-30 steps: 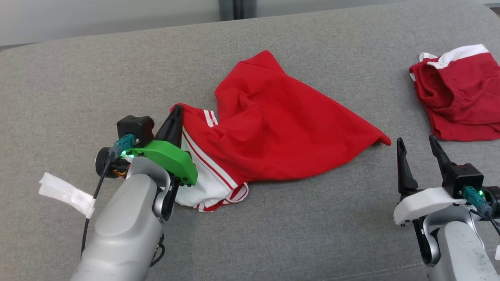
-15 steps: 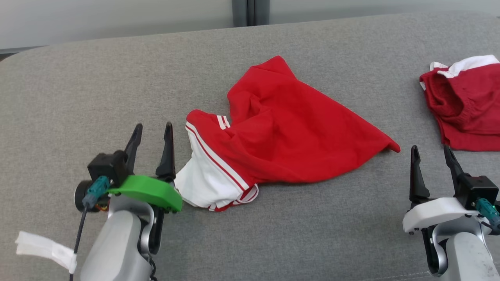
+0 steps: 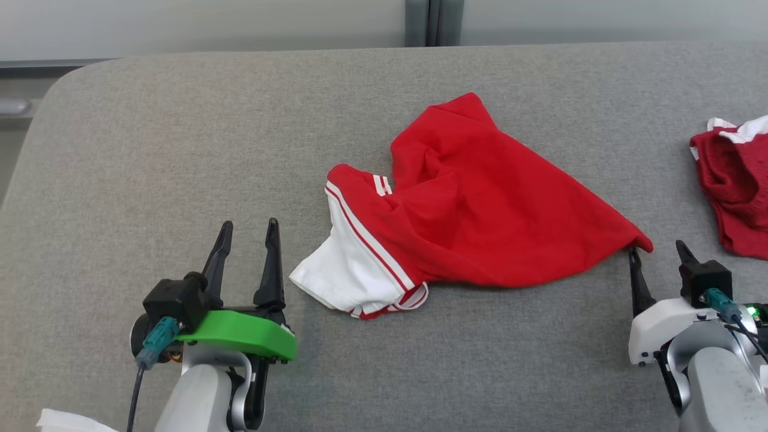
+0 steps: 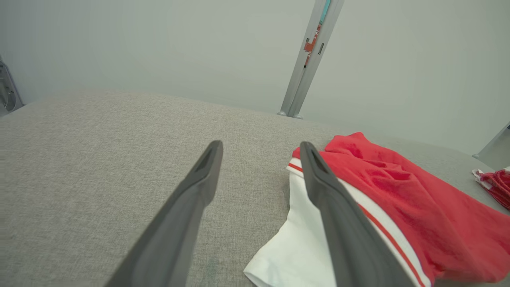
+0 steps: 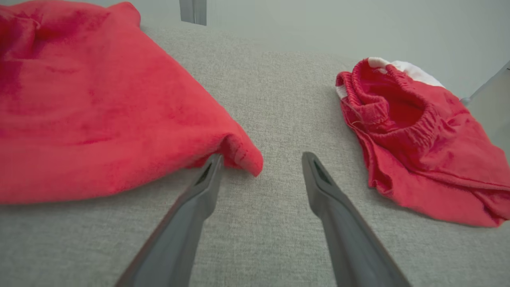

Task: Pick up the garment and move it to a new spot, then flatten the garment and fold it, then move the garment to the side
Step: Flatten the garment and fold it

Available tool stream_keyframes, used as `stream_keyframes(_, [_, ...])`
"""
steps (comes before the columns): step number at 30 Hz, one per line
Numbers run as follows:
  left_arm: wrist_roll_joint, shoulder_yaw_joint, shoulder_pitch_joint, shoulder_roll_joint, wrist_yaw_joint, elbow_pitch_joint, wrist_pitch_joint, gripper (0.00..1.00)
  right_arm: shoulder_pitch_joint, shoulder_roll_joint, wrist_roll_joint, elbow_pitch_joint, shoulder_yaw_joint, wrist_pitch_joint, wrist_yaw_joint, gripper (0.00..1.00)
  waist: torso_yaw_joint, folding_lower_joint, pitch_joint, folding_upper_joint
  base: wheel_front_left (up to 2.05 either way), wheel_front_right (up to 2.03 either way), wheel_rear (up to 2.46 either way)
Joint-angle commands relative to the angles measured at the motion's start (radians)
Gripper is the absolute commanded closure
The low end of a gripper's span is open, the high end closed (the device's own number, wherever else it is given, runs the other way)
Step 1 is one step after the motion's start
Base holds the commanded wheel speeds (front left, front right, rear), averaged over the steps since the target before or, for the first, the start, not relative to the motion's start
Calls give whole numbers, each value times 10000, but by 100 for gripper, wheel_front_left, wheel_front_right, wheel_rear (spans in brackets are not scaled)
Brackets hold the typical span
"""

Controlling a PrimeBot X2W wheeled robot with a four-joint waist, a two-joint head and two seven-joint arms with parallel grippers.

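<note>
While the red garment (image 3: 480, 204) is lying crumpled between them, the left pincer (image 3: 249, 223) and right pincer (image 3: 655, 247) are both gaping wide, holding nothing.

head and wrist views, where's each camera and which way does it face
Head view: from the head, down onto the grey surface and red garment; left tool, right tool and forearms show.
Left wrist view: from that wrist, along the left tool's fingers, garment's white end beside them.
Right wrist view: along the right tool's fingers, toward the garment's corner and a second red garment.
Shared: all three see the garment.
</note>
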Motion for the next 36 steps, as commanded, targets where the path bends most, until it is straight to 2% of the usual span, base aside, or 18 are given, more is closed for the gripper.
stream_keyframes(1, [130,9,174,11,7,-108,-2,0,-268,-147,-202,256,9,-20,-19,0,218,0,127,0,0,0,0])
stream_keyframes(6, [177,7,298,-26,78,-392,-1,0,-908,-303,-256,1290,177,-155,-19,0,395,0,242,0,0,0,0])
stream_keyframes(7, [186,14,300,-31,84,-421,-3,0,-1035,-346,-180,1478,236,-156,-19,24,406,0,257,0,0,0,0])
stream_keyframes(8, [211,32,308,-34,97,-452,-3,0,-1180,-406,-141,1741,331,-160,-20,70,412,0,275,0,0,0,0])
stream_keyframes(9, [227,50,316,-35,96,-475,-3,0,-1282,-442,-106,1949,392,-145,-20,81,410,0,280,0,0,0,0])
stream_keyframes(10, [245,73,326,-36,104,-506,-3,0,-1403,-442,-16,2174,443,-143,-20,100,402,0,282,0,0,0,0])
stream_keyframes(15, [298,135,414,-39,187,-674,-3,0,-1530,-197,1076,2640,732,-211,-20,100,197,0,209,0,0,0,0])
stream_keyframes(19, [297,188,532,-35,239,-745,-3,0,-971,-94,1891,2083,955,145,-20,100,-148,0,114,0,0,0,0])
stream_keyframes(22, [288,246,561,-31,246,-826,-3,0,-454,16,2520,1012,1405,715,-20,100,-431,0,72,0,0,0,0])
stream_keyframes(27, [281,291,592,-30,251,-923,-3,0,874,-612,3464,-1638,2082,2255,-20,100,-839,0,44,0,0,0,0])
stream_keyframes(33, [255,256,510,-28,270,-963,-3,0,2223,-1082,3745,-4038,1778,3831,-20,100,-975,0,88,0,0,0,0])
stream_keyframes(34, [249,245,500,-28,268,-957,-3,0,2356,-1055,3717,-4194,1669,3944,-20,78,-977,0,90,0,0,0,0])
stream_keyframes(35, [240,237,502,-26,260,-941,-3,0,2492,-966,3687,-4330,1506,4028,-20,50,-975,0,79,0,0,0,0])
stream_keyframes(36, [229,233,515,-27,251,-925,-3,0,2594,-903,3647,-4414,1393,4088,-20,0,-968,0,61,0,0,0,0])
